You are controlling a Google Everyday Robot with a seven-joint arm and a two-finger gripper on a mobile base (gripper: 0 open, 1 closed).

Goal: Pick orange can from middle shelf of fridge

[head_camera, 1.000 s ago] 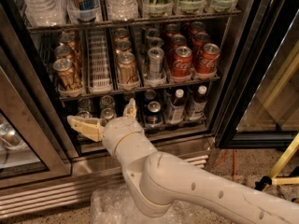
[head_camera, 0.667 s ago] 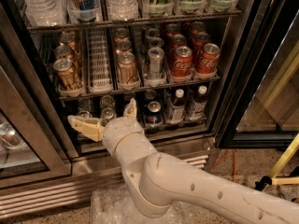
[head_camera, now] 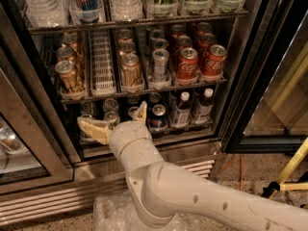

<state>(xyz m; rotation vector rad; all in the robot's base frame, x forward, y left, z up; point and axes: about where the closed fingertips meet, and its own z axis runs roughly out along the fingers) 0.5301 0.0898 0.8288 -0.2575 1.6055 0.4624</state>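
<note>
The arm reaches up from the lower right. The claw [head_camera: 111, 115] is spread wide and holds nothing, level with the fridge's [head_camera: 240, 81] bottom rack. The orange can [head_camera: 130, 70] stands upright on the middle shelf [head_camera: 144, 91], above the claw.

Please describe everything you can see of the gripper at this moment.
The gripper has two tan, wedge-shaped fingers on a rounded cream wrist. They are spread wide open and hold nothing. It hangs inside the fridge opening, before the cans under the middle shelf, well below the orange cans.
</note>
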